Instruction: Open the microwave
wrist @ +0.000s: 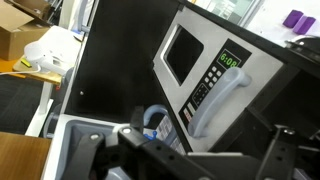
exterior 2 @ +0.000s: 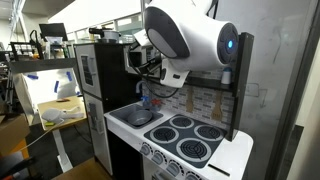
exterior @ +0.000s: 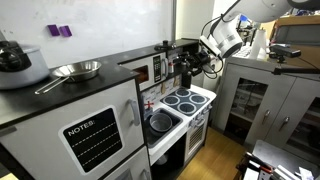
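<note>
Your gripper [exterior: 186, 66] hangs in front of the toy microwave [exterior: 150, 72], close to its door and not visibly touching it in either exterior view. From the wrist view the microwave [wrist: 195, 70] fills the space just ahead of the hand. Its dark window [wrist: 184, 54] lies up and ahead of the fingers, and the button panel [wrist: 212, 85] with its green display [wrist: 231, 60] sits beside that window. The pale door handle [wrist: 226, 100] runs down the far edge of the panel, above and slightly to one side of your hand and apart from it. The door lies flush with the front, so it is shut.

The fingers [wrist: 140, 152] show only as dark blurred shapes at the bottom of the wrist view, but they are spread wide open. Nothing is seen between them.

Under the hand is the stove, with the grey sink and its faucet [wrist: 155, 120] just ahead of the fingers. The stove burners [exterior: 185, 98] lie below the gripper, next to the sink. A metal pan [exterior: 75, 70] sits on the dark countertop well beyond the microwave
</note>
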Controlling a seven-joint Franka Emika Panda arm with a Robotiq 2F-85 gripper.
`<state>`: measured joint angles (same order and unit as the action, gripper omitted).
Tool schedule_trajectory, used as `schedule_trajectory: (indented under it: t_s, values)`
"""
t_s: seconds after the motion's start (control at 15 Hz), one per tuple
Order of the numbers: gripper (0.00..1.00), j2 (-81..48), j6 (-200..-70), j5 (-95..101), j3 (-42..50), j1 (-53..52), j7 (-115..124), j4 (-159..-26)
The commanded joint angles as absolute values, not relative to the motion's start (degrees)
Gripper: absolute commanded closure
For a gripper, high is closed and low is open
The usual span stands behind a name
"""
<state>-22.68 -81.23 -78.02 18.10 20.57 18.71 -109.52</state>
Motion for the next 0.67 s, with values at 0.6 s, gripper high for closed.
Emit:
schedule_trajectory:
  t_s: [0.6]
  values:
    - [0.00,-21.17,-87.19,-85.33,17.06,18.32,19.36,-116.51]
